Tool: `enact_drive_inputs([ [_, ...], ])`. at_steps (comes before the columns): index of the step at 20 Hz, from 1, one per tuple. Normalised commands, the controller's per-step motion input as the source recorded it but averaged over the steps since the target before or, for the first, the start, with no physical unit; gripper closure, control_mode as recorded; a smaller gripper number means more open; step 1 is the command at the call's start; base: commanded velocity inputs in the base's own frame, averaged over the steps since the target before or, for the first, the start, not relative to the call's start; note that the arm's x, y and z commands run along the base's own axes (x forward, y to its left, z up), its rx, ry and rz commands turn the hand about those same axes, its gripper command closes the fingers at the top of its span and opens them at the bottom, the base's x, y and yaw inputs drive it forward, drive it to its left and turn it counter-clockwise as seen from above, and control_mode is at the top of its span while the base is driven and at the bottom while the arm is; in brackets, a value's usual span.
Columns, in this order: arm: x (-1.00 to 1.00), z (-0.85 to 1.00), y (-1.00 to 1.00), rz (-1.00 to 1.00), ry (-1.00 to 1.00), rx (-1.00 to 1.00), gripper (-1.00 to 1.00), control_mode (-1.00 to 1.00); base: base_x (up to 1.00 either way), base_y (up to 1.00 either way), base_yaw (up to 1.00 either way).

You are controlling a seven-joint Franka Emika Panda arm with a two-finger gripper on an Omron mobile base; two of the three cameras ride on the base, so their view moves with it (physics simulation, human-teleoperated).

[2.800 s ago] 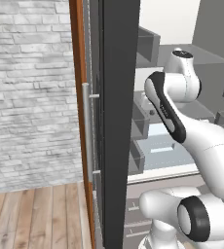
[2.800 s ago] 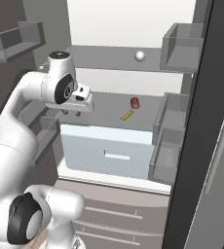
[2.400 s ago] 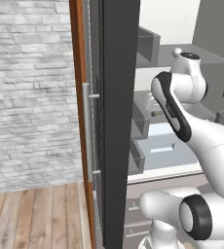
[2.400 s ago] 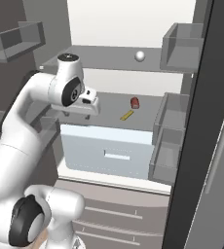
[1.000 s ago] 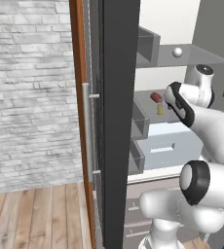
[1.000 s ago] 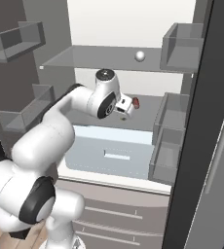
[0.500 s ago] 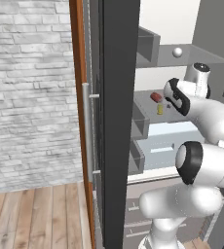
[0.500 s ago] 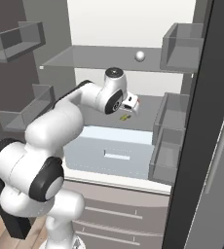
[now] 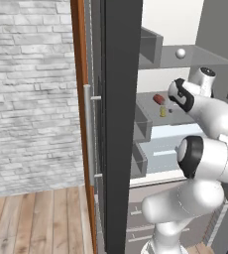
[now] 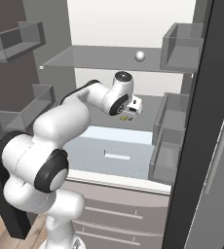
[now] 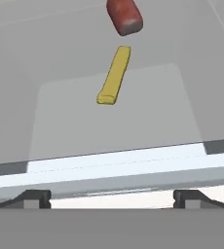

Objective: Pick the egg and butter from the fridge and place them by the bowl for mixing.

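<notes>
Fridge (image 10: pixel 216 121): you have both doors swung wide, so the white interior and its glass shelves are open to the arm.
Butter (image 11: pixel 114 75): your target, a thin yellow bar, lies flat on the middle shelf, lengthwise away from the hand camera, just ahead of the fingers. In the left base view it shows as a small yellow spot (image 9: pixel 162 111).
Red item (image 11: pixel 124 16): a stubby red-brown thing sits just beyond the butter's far end, close to it but apart; I cannot tell what it is.
Egg (image 10: pixel 140 56): it rests on the upper shelf, above and to the right of the hand, well apart from the butter.
Gripper (image 10: pixel 135 107): you hold it low over the middle shelf, jaws spread as wide as they go and empty; the 2 fingertips (image 11: pixel 33 197) flank nothing.
Why this pose: my reading is that you are lining up on the bar's long axis, so the jaws can close across its narrow width.
Watch: the bar is thin and flat on glass, so a shallow grip may slip.
Bowl: its spot is outside these views.
</notes>
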Motion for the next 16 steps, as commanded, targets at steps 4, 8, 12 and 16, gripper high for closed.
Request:
enact_drive_inputs([
  [4,0.43,-0.2,0.0,0.0,0.0,0.02,-1.0,-1.0,0.0,0.0,0.0],
  [8,0.43,-0.19,0.01,0.0,0.0,0.01,-1.0,-1.0,0.0,0.0,0.0],
  [12,0.51,-0.05,0.0,0.0,0.0,0.02,-1.0,-1.0,0.0,0.0,0.0],
  [16,0.39,-0.15,0.0,0.0,0.0,0.0,-1.0,-1.0,0.0,0.0,0.0],
])
